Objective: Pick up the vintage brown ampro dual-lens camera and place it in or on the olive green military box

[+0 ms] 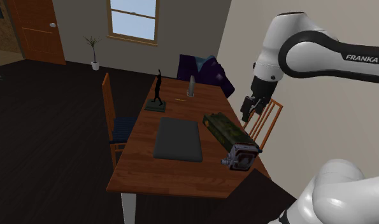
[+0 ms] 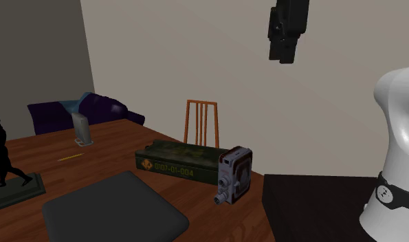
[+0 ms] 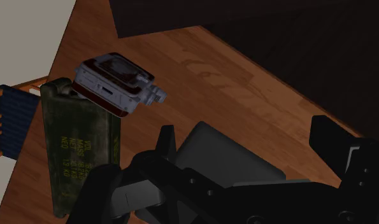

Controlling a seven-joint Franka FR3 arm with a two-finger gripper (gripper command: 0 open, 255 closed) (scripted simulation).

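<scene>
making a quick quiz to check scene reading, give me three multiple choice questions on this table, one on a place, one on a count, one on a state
1. Where is the dual-lens camera relative to the olive green box?
A. on its lid
B. at one end of it, on the table
C. inside it

2. How many wooden chairs stand at the table?
A. one
B. two
C. four

3. What state is the gripper in?
A. open and empty
B. shut on the camera
C. shut on the box

Answers:
1. B, since the second exterior view shows the camera standing on the wood by the box's end.
2. B, since the shoulder view shows one chair at each long side.
3. A, since in the wrist view the fingers stand apart with nothing between them.
</scene>
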